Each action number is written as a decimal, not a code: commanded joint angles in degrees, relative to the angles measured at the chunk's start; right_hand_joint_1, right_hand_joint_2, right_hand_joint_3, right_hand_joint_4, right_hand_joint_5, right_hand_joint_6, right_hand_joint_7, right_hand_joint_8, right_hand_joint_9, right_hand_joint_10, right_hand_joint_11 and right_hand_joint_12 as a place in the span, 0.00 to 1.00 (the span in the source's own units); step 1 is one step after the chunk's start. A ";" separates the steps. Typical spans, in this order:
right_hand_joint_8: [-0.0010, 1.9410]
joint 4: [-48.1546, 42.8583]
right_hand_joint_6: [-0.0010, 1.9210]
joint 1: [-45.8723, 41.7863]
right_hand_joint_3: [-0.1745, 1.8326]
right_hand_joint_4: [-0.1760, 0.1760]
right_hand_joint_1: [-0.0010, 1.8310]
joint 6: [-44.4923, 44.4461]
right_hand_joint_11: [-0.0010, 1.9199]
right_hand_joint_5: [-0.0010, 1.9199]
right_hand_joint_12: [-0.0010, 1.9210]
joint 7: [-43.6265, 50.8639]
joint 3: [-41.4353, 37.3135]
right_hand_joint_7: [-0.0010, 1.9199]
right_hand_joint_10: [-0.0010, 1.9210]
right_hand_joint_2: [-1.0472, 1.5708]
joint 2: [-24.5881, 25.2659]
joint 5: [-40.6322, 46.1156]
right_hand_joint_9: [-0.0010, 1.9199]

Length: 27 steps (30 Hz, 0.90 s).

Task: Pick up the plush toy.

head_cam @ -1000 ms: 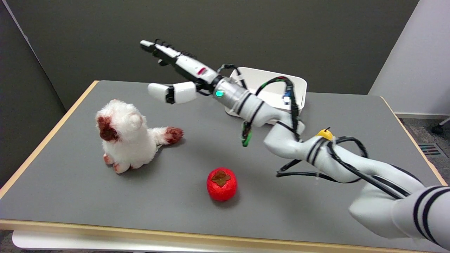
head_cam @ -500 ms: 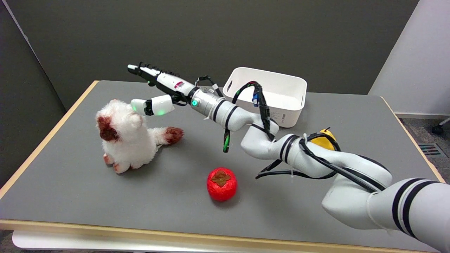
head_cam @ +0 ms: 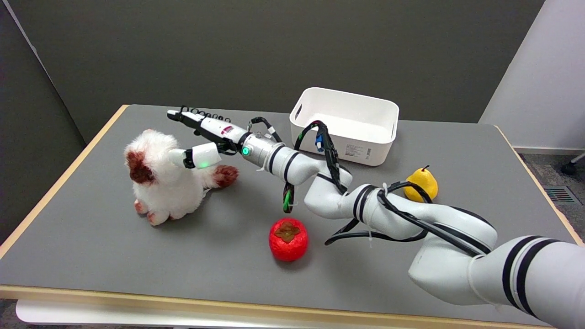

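I see the right hand [head_cam: 201,137] with its fingers [head_cam: 187,118] spread apart and straight, holding nothing; the thumb tip touches the head of the plush toy [head_cam: 162,178]. The toy is fluffy, white with brown-red patches, and sits upright on the grey matte surface [head_cam: 91,237], just under and in front of the fingers. Nearer to me than the fingers, to their right, lies a glossy red persimmon [head_cam: 288,239]; further back a smooth yellow pear [head_cam: 422,182]. The white plastic bin [head_cam: 345,125], rectangular with rounded corners, shows nothing inside.
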<state>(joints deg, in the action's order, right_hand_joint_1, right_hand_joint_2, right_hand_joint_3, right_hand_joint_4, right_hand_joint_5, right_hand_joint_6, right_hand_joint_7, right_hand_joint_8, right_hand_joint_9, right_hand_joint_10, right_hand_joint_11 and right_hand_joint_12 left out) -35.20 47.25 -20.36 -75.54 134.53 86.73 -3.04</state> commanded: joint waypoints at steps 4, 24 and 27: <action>0.09 -0.84 0.08 -2.60 0.56 0.68 0.21 0.36 0.00 0.00 0.50 -2.81 0.63 0.01 0.21 0.61 1.59 0.09 0.00; 0.01 -2.75 0.07 -3.39 0.57 0.61 0.26 -4.37 0.00 0.00 0.23 -2.81 3.07 0.00 0.12 0.62 1.70 -0.63 0.00; 0.01 -2.96 0.06 -3.66 0.57 0.58 0.27 -4.37 0.00 0.00 0.21 -2.81 3.37 0.00 0.11 0.62 1.78 -0.63 0.00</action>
<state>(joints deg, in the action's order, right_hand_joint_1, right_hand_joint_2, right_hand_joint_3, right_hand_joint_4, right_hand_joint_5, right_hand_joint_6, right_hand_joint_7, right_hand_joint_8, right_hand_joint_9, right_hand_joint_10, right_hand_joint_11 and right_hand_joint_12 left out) -37.25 44.53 -23.01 -77.96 136.11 88.13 -3.39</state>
